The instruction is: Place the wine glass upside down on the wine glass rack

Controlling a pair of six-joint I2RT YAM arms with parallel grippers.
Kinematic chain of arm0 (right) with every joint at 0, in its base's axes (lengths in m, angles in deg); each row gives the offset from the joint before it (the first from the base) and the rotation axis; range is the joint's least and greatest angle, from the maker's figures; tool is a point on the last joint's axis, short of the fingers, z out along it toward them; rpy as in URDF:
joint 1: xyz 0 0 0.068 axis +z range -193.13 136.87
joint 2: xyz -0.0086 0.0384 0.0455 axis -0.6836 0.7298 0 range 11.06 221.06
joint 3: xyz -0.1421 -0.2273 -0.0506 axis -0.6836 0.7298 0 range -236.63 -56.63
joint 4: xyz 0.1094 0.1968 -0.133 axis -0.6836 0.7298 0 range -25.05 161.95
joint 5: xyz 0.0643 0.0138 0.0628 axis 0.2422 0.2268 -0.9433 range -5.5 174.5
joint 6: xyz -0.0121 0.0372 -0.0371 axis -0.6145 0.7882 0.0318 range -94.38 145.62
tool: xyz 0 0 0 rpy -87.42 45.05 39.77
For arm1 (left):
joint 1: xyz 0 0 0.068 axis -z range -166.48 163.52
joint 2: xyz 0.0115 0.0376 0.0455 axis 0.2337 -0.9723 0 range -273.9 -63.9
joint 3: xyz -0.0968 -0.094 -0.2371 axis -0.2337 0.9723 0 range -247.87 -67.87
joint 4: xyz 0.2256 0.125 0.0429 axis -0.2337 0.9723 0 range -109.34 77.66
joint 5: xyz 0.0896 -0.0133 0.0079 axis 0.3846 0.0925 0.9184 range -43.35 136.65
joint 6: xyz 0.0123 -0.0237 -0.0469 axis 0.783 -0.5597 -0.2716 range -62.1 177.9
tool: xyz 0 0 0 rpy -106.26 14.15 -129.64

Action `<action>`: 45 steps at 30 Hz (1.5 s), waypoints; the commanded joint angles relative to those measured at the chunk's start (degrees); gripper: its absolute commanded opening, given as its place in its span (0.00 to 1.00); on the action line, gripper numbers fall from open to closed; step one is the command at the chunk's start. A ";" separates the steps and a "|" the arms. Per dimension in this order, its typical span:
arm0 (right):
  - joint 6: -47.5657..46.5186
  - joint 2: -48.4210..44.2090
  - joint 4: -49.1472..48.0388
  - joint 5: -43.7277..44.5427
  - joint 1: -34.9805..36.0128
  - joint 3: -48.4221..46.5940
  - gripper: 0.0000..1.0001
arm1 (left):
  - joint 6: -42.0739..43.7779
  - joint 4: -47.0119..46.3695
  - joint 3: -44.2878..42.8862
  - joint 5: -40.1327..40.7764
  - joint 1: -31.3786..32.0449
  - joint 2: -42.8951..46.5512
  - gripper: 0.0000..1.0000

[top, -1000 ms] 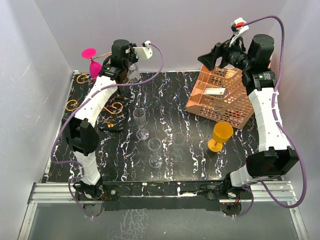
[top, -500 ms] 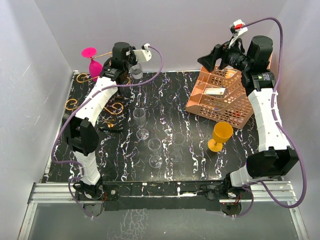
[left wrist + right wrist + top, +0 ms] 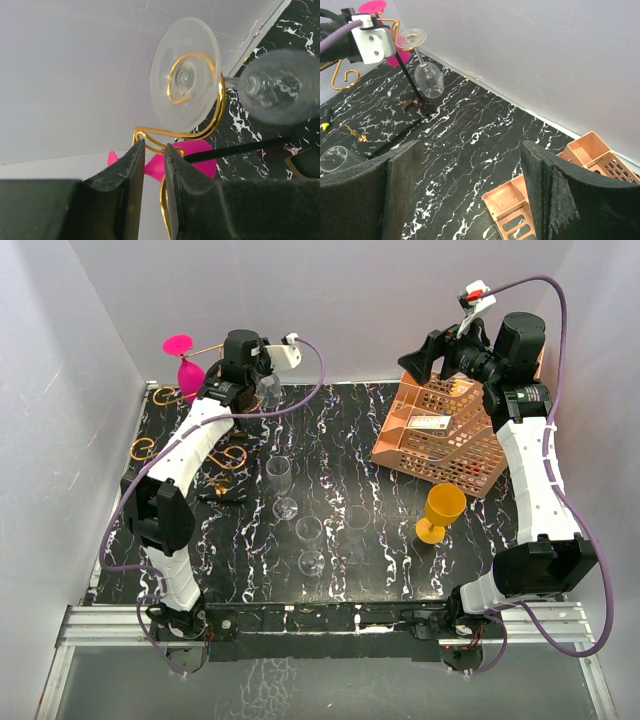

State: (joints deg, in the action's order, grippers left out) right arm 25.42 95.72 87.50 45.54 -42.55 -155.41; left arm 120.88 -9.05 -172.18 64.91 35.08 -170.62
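Observation:
A clear wine glass (image 3: 268, 390) hangs upside down. Its foot (image 3: 185, 80) rests on a gold scroll arm of the wine glass rack (image 3: 217, 107) and its bowl (image 3: 282, 85) points down. The glass also shows in the right wrist view (image 3: 427, 77). The rack's other gold scrolls (image 3: 146, 448) spread over the table's left side. My left gripper (image 3: 258, 368) sits just beside the glass. Its jaws (image 3: 154, 146) stand a narrow gap apart with nothing between them. My right gripper (image 3: 432, 358) is wide open and empty (image 3: 472, 147), raised at the back right.
A pink glass (image 3: 185, 360) hangs upside down on the rack's far left arm. Three clear glasses (image 3: 281, 480) (image 3: 311, 540) (image 3: 355, 525) stand mid-table. A yellow goblet (image 3: 440, 512) stands by the orange perforated tray rack (image 3: 440, 435) at the right.
My left gripper has drawn slightly back from the clear glass, which stays hanging on the rack's scroll. The right arm has hardly moved.

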 commanded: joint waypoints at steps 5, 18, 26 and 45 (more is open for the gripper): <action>-3.65 -2.59 1.13 2.39 -0.32 -3.03 0.86 | -0.18 -0.42 0.16 2.23 0.15 6.58 0.26; -26.65 -9.03 26.82 12.48 -0.32 -1.32 0.87 | -13.61 3.64 2.56 2.68 0.15 14.68 0.56; -32.21 -20.54 34.18 18.25 -6.04 15.35 0.87 | -21.94 9.24 -0.06 1.61 0.12 17.24 0.90; -32.60 -18.72 41.94 22.12 -10.43 29.03 0.65 | -24.18 11.21 0.83 2.12 -0.52 18.66 0.97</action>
State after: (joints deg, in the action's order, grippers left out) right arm -7.33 75.39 130.60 66.85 -52.89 -126.67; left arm 97.73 1.94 -170.63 66.81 34.95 -156.67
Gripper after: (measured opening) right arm 0.695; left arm 0.970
